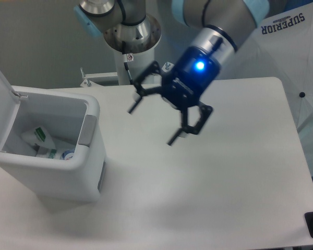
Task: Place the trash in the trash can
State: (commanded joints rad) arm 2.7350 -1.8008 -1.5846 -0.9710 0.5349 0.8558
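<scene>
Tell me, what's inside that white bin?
Inside the white bin lies a clear packet with green-white labels and part of a bottle. The bin's front wall covers the rest of the bottom.

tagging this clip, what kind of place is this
Probably a robotics lab or test cell: a robot arm with an open tool over a bare white table, a white bin holding trash, and a photo-style umbrella behind.

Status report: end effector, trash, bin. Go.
End effector open, empty, above the table. Packet and bottle inside trash can, lid up. Nothing in the way.
</scene>
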